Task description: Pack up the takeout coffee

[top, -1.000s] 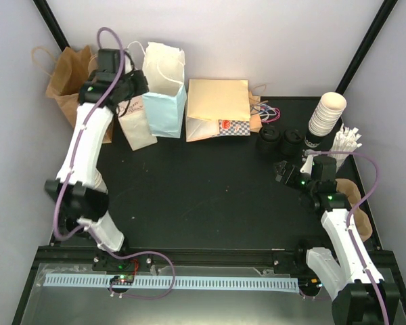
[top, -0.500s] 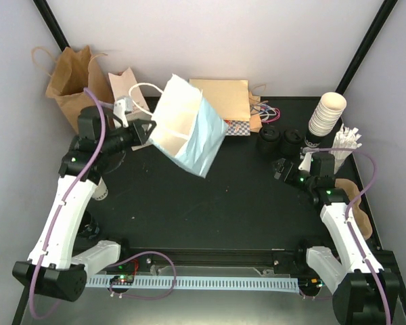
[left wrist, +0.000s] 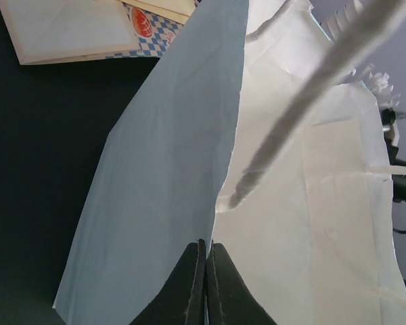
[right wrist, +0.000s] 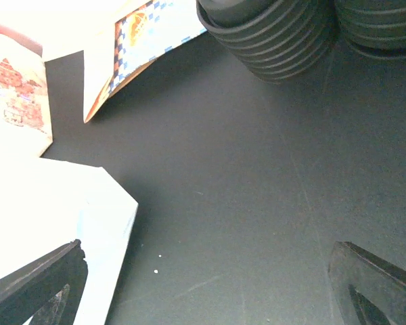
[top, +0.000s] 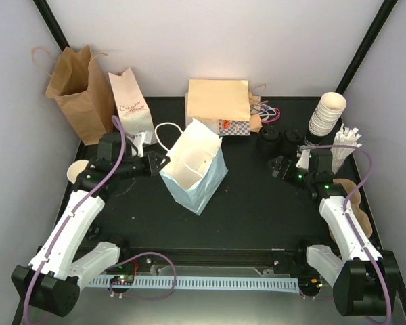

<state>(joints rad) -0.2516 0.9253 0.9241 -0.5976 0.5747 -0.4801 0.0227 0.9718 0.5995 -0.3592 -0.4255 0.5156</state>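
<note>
Pinching the top edge of the pale-blue, white-lined paper bag [top: 193, 177] with the left gripper [left wrist: 206, 267], mid-table. Right gripper [right wrist: 203, 284] spread wide above open black tabletop [right wrist: 243, 169], near 2 black ribbed lid stacks [right wrist: 277, 40]. Small cream paper cup [top: 74, 172], lid unseen, at the table's left edge.

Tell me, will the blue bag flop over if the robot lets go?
Probably light: the blue bag looks empty inside. Likely floppy, since it is thin paper, pinched at its rim by the left gripper. It leans, so it might tip.

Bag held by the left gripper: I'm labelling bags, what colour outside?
Pale blue bag, white inside; best in the left wrist view.
</note>
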